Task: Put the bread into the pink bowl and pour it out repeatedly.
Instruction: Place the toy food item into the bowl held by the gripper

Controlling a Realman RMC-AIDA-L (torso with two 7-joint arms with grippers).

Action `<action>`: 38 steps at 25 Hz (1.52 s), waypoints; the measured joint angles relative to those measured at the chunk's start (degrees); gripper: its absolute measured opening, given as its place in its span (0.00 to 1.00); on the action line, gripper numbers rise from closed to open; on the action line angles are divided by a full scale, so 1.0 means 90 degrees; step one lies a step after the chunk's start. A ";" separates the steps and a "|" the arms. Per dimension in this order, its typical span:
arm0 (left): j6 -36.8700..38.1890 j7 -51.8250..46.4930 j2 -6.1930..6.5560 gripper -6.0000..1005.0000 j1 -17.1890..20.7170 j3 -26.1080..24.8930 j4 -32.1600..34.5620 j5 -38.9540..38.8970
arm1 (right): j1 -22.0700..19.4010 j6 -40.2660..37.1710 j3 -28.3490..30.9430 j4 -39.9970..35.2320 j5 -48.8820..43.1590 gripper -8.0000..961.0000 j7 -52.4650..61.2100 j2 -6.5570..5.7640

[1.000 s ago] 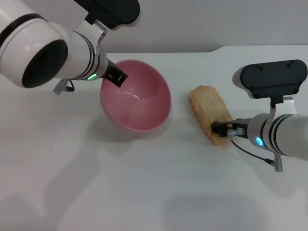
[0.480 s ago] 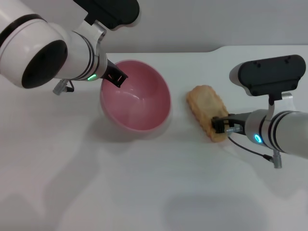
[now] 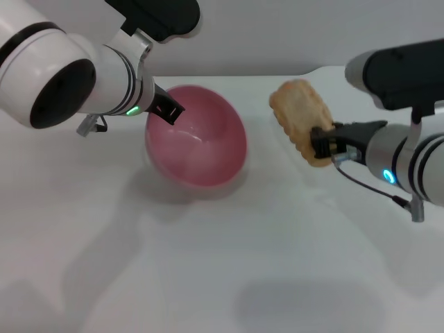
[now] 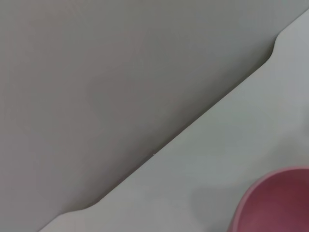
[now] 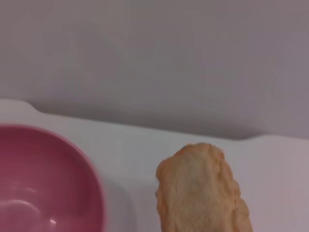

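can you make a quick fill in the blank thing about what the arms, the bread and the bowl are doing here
1. The right gripper is shut on the ____.
2. The left gripper sits at the rim of the pink ____.
3. The inside of the bowl is ____.
4. The bread is ____ the white table, not resting on it.

Missing words: bread; bowl; empty; held above

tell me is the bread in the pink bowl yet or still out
Out. The right gripper holds the bread in the air beside the pink bowl, which is empty; the left gripper grips its rim.
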 joint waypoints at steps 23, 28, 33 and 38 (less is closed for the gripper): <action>0.0291 -0.0081 -0.0039 0.09 -0.0083 0.0064 -0.0006 -0.0048 | 0.0483 -0.0475 -0.0680 -0.0188 0.0474 0.16 0.0018 0.0012; 0.0290 -0.0088 -0.0039 0.09 -0.0083 0.0067 -0.0006 -0.0049 | 0.0543 -0.0500 -0.0704 -0.0136 0.0613 0.18 -0.0002 0.0005; 0.0275 -0.0088 -0.0039 0.09 -0.0082 0.0067 -0.0006 -0.0049 | 0.0590 -0.0499 -0.0778 -0.0093 0.0644 0.26 -0.0107 0.0001; 0.0255 -0.0088 -0.0039 0.09 -0.0087 0.0032 -0.0036 -0.0049 | 0.0593 -0.0491 -0.0879 -0.0183 0.0653 0.36 -0.0121 0.0001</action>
